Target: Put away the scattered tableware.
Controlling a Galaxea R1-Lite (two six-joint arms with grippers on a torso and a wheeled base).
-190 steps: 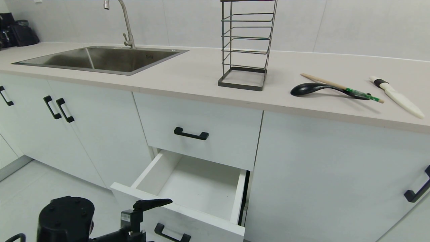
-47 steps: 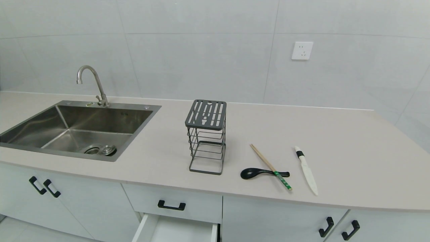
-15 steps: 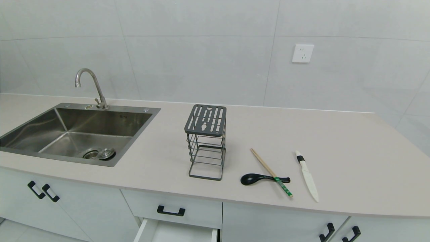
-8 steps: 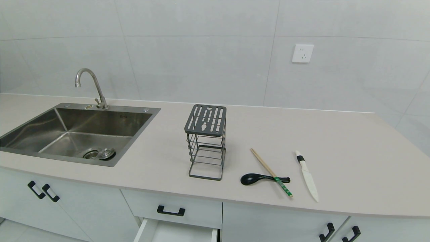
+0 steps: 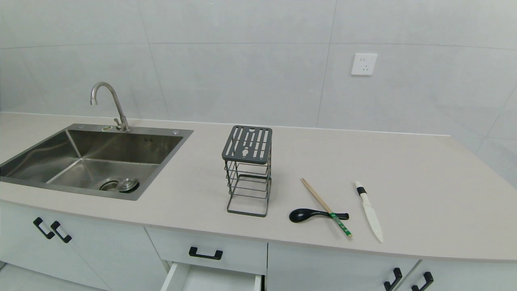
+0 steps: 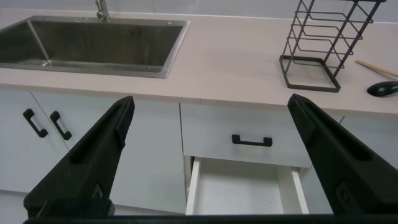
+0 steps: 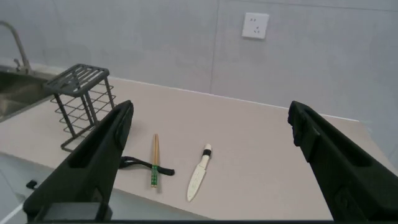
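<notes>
On the counter lie a black spoon (image 5: 317,214), a pair of wooden chopsticks (image 5: 325,207) across its handle, and a white knife (image 5: 368,211) to their right. Left of them stands a dark wire rack (image 5: 247,171). Under the counter a white drawer (image 5: 210,279) is pulled out. My left gripper (image 6: 210,102) hangs open in front of the cabinets, above the drawer (image 6: 245,193), with nothing between its fingers. My right gripper (image 7: 210,107) is open in the air before the counter, facing the chopsticks (image 7: 155,160) and knife (image 7: 199,174); one finger covers part of the spoon (image 7: 134,163).
A steel sink (image 5: 87,161) with a tap (image 5: 109,103) takes up the counter's left. A shut drawer with a black handle (image 5: 205,254) sits above the pulled-out one. Cabinet doors flank both sides. Bare counter stretches right of the knife.
The head camera has risen higher above the counter since the earliest frame. Over the last second nothing on the counter has moved, but my right gripper has.
</notes>
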